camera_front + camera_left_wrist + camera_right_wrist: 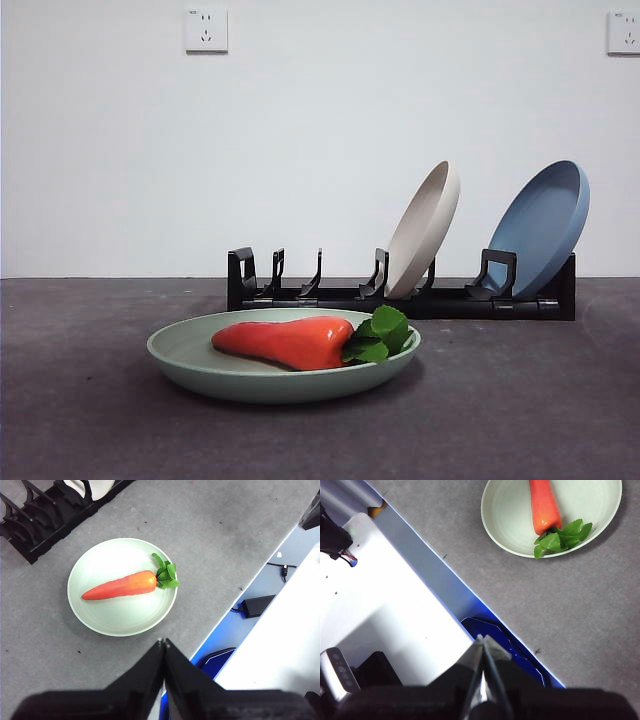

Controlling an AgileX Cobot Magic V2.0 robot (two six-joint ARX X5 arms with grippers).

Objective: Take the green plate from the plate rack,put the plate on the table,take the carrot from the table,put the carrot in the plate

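Looking across from the front, I see the green plate (283, 367) flat on the table (520, 400) nearest me, the carrot (290, 342) lying inside it, its leafy top draped over the rim. Behind stands the plate rack (400, 295), with a beige plate (423, 230) and a blue plate (540, 228) leaning in its slots. My left gripper (163, 642) and right gripper (481, 639) both hang above the table edge, jaws pressed together, holding nothing.

Three plates — one green plate (200, 362), one beige (424, 230), one blue (540, 225) — one carrot (290, 342), one plate rack (300, 293), two wall sockets (206, 30).
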